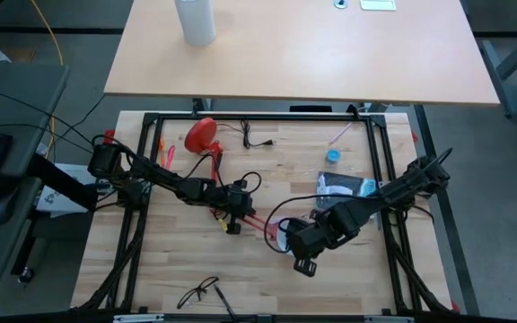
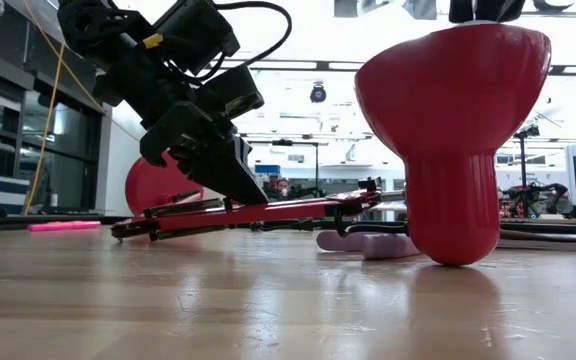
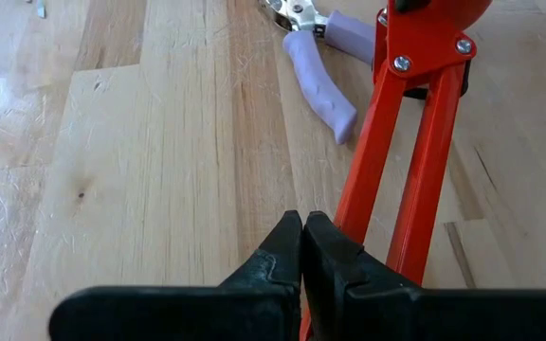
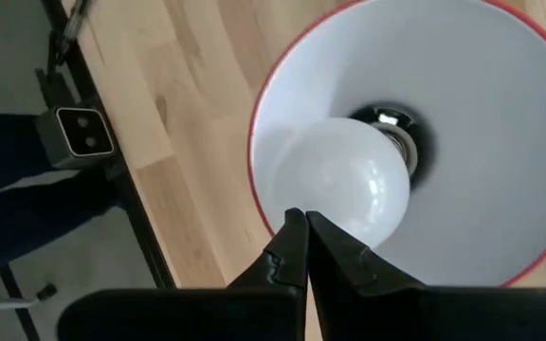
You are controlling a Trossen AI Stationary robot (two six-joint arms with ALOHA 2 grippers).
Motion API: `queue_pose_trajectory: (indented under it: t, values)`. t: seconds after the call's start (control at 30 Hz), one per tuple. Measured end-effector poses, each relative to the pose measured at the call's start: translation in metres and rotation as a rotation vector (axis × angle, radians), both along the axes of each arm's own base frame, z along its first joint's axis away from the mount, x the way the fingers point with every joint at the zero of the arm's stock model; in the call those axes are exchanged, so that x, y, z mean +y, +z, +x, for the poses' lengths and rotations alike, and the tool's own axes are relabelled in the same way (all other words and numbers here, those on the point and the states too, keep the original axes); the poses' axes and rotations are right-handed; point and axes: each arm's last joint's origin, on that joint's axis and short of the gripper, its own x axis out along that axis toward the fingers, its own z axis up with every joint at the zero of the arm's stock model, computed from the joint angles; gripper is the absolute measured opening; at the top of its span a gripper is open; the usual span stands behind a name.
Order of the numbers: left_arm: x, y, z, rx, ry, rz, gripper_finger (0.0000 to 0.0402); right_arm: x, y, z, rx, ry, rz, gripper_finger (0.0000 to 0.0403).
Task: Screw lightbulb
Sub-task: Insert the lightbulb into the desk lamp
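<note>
The red lamp lies on the wooden table: its round base [image 1: 200, 135] at the far left, its red arm bars [image 3: 387, 170] running to the cone shade [image 2: 453, 130], which stands with its narrow neck on the table and its mouth up. The white lightbulb [image 4: 344, 185] sits inside the white-lined shade [image 4: 482, 114], its base at the metal socket [image 4: 387, 121]. My right gripper [image 4: 301, 242] is shut, over the shade's mouth, tips at the bulb's globe. My left gripper [image 3: 301, 242] is shut on top of the lamp's arm, near mid-table [image 1: 236, 202]. My left gripper bears down with its shut fingers [image 2: 230, 165] on the lamp's red arm bar [image 2: 253, 210], slanting from above and from the table's left. The arm lies nearly level, just above the table. My right gripper's shut fingertips [image 4: 292, 248] stand at the rim of the bulb's globe [image 4: 325, 223]; whether they touch it I cannot tell.
Purple-handled pliers [image 3: 320, 76] lie beside the shade. A blue tape roll [image 1: 332, 155] and a packet [image 1: 344, 187] lie at the right, a black cable [image 1: 257, 139] at the far side, glasses [image 1: 200, 292] near the front edge. A tall white cylinder [image 1: 195, 20] stands on the far table.
</note>
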Motion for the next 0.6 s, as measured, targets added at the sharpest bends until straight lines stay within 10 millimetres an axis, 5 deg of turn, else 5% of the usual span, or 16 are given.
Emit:
queue_pose_trajectory:
  t: [0.6]
  values:
    - [0.0,0.0,0.0,-0.001,0.001,0.0,0.0,-0.011,-0.002,0.006,0.001,-0.011,-0.035,0.0]
